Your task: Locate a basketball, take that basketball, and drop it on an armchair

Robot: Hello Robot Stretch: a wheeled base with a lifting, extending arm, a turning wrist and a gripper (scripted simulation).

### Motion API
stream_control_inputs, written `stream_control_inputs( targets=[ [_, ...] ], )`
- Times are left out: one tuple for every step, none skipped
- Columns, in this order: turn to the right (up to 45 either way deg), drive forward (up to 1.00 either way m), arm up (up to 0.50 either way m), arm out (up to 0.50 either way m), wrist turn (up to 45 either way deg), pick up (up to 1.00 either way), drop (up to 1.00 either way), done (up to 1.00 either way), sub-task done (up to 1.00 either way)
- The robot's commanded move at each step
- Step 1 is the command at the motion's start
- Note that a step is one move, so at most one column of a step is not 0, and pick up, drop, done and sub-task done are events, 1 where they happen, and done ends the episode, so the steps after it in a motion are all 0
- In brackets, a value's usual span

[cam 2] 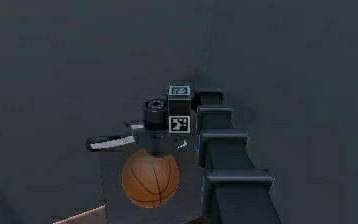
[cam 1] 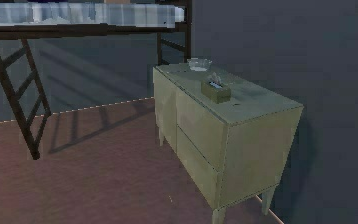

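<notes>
Dark wall (cam 2: 67, 60) behind basketball (cam 2: 150, 178) in the hand (cam 2: 97, 144); open floor (cam 1: 107, 170) beside dresser (cam 1: 227, 130).

A pale green dresser (cam 1: 227, 125) blocks the forward view's middle and right, set against a dark wall (cam 1: 297, 50) — a glass bowl (cam 1: 198, 64) and a small box (cam 1: 218, 91) crowd its top. Bare reddish floor (cam 1: 87, 175) lies open to its left, up to a loft bed's ladder (cam 1: 19, 95) (dark, slanted). In the arm side view a grey wall (cam 2: 57, 60) stands behind the gripper (cam 2: 93, 146) and the basketball (cam 2: 150, 178) hanging from it.
</notes>
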Motion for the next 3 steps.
stream_control_inputs(
  targets=[
    [0.0, 0.0, 0.0, 0.0, 24.0, 0.0, 0.0, 0.0, 0.0],
    [0.0, 0.0, -0.3, 0.0, 0.0, 0.0, 0.0, 0.0, 0.0],
    [0.0, 0.0, 0.0, 0.0, 0.0, 1.0, 0.0, 0.0, 0.0]
  ],
)
